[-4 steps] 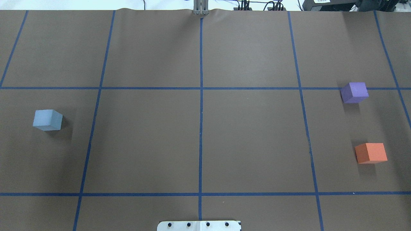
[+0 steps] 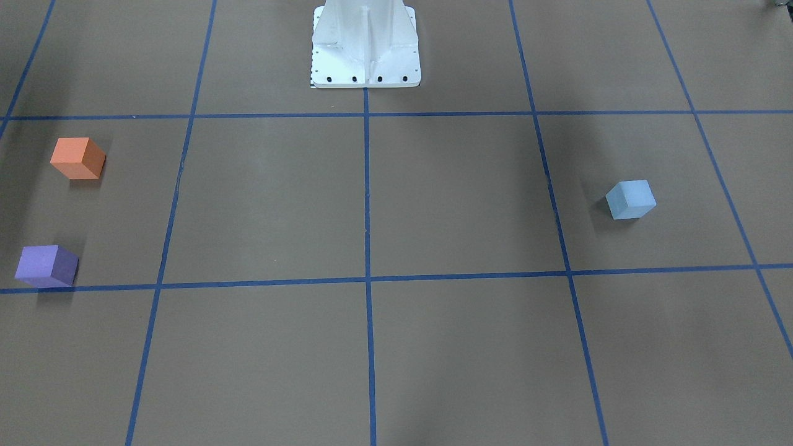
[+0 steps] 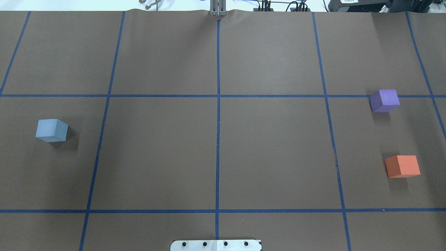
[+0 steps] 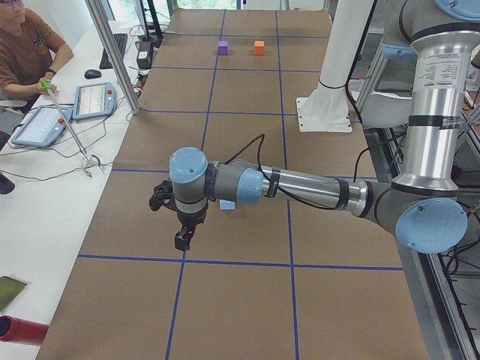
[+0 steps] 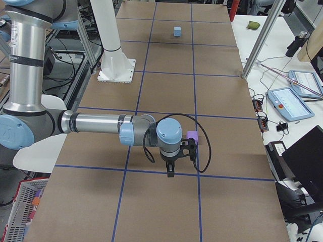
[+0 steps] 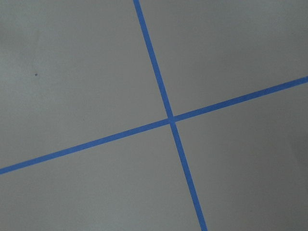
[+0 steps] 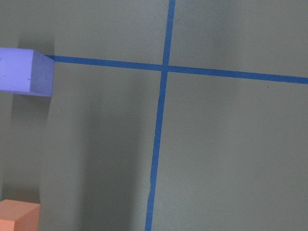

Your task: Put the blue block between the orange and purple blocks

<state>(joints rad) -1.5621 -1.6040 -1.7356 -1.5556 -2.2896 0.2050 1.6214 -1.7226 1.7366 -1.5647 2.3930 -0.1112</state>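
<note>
The light blue block sits alone on the brown table's left side; it also shows in the front view. The purple block and the orange block sit apart on the right side, with a bare gap between them. Both show at the left edge of the right wrist view: purple block, orange block. My left gripper hangs above the table near the blue block. My right gripper hangs next to the purple block. Whether either is open or shut I cannot tell.
The robot's white base plate stands at the table's near middle edge. Blue tape lines divide the table into squares. An operator sits beside the table holding a grabber stick. Tablets and cables lie on the side bench.
A grey grabber tip has come into view at the table's far edge in the overhead view. The three blocks have not moved.
</note>
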